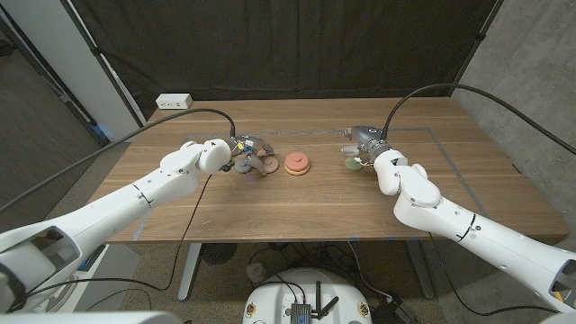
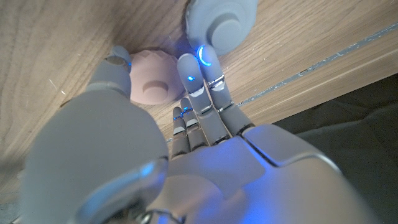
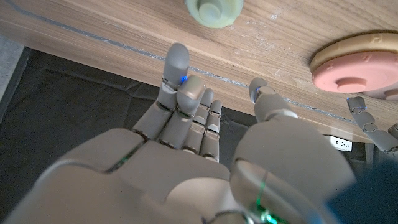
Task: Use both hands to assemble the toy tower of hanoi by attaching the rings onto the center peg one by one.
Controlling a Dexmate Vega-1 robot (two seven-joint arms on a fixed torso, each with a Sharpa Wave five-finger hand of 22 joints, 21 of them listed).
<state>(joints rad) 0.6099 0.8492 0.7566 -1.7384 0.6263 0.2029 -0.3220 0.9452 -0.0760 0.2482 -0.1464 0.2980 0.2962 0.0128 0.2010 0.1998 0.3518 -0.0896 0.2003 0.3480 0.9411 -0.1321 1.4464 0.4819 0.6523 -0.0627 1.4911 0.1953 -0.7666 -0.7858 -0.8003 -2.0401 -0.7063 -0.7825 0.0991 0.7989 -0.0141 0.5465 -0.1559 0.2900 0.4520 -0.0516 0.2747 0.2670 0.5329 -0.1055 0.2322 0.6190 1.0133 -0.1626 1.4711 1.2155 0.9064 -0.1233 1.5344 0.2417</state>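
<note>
Head view. The tan wooden base disc with a salmon-pink ring stacked on it (image 1: pixel 298 164) sits at the middle of the wooden table (image 1: pixel 315 216), which puts it within reach of both arms. The left hand (image 1: pixel 243 155) is down at the table just left of the stack, over two loose pieces that cannot be told apart at this size. The right hand (image 1: pixel 364 144) stands to the right of the stack with a small pale green ring (image 1: pixel 353 165) on the table just beside it. Each hand is therefore placed next to its own supply of pieces.

Left wrist view. The left hand's fingers (image 2: pixel 198 78) are extended and apart, holding nothing. Their tips lie between a pale pink faceted ring (image 2: pixel 152 86) and a grey-blue round ring with a raised hub (image 2: pixel 221 23); whether they touch the grey-blue piece cannot be told. Judged from this placement, the hand is positioned to pick one of the two.

Right wrist view. The right hand's fingers (image 3: pixel 180 81) are partly curled, spread from the thumb, and grip nothing. The pale green ring lies on the table beyond the fingertips, apart from them. The base disc and pink ring appear to one side. Judgement: the green ring awaits pickup.
</note>
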